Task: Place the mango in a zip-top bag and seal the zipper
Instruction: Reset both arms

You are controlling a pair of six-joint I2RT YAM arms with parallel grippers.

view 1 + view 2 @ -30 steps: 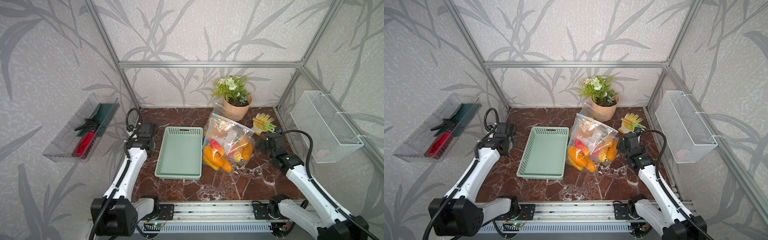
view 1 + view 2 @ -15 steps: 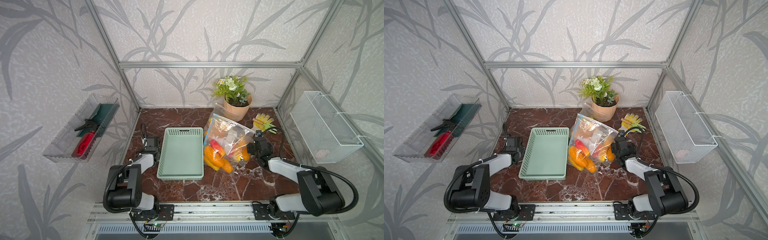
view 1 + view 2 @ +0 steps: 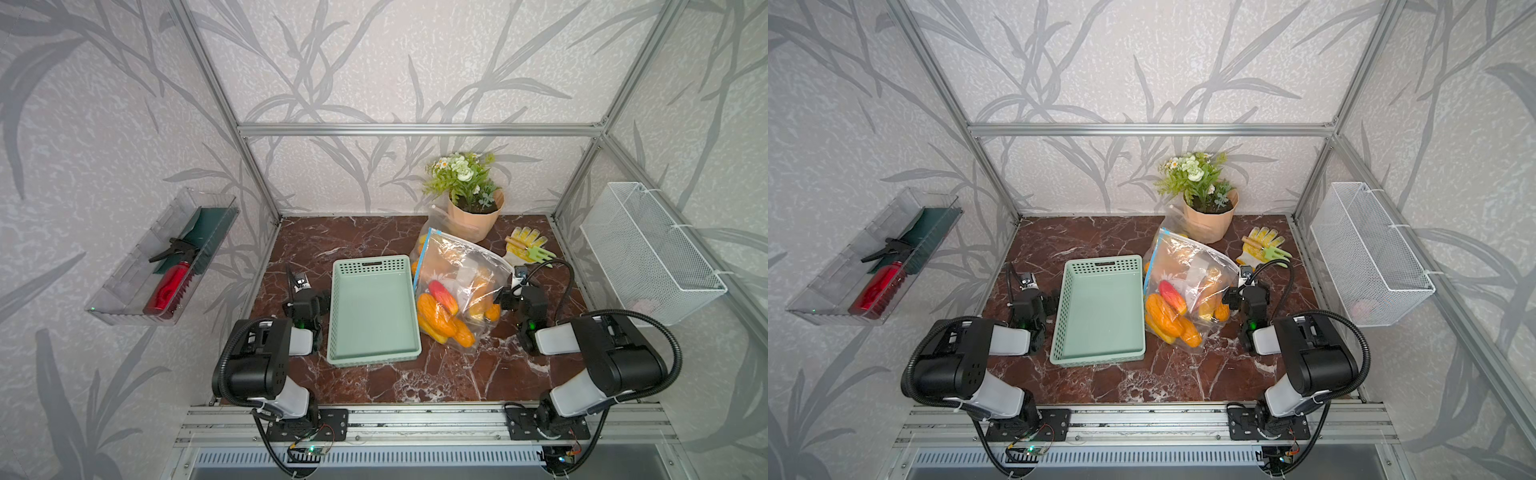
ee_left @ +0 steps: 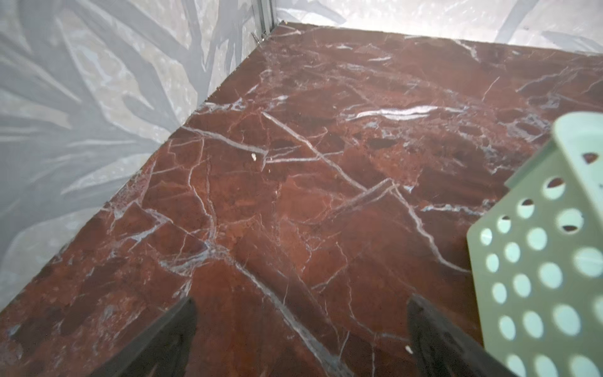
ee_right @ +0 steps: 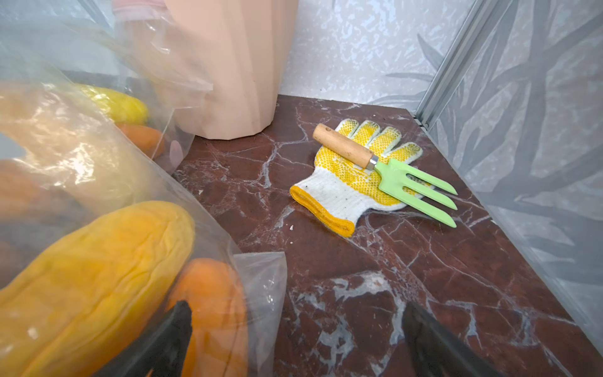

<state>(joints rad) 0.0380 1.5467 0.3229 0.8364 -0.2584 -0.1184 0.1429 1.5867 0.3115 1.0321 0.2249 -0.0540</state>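
Marble table (image 3: 374, 380) with the fruit bagged and both arms low and idle: the task looks all but done.

In both top views the zip-top bag (image 3: 461, 270) lies just beside the right pincer (image 3: 505, 297), with orange mangoes (image 3: 442, 322) inside it. The light-blue zipper (image 3: 420, 257) runs along the bag's edge farthest from that pincer. The strip looks flat, but whether it is sealed end to end I cannot tell. The left pincer (image 3: 309, 297) sits just beside the empty mint basket (image 3: 374, 307). Left wrist view: jaws spread wide over bare marble, gripping nothing, with the basket's wall just outside one jaw. Right wrist view: jaws spread and empty, with the bag's corner at one jaw and one of the mangoes (image 5: 98, 267) behind the film. A glove (image 5: 342, 192) and fork (image 5: 401, 178) lie ahead, the fork on top of the glove. Left to do, I judge: at most confirming the seal.
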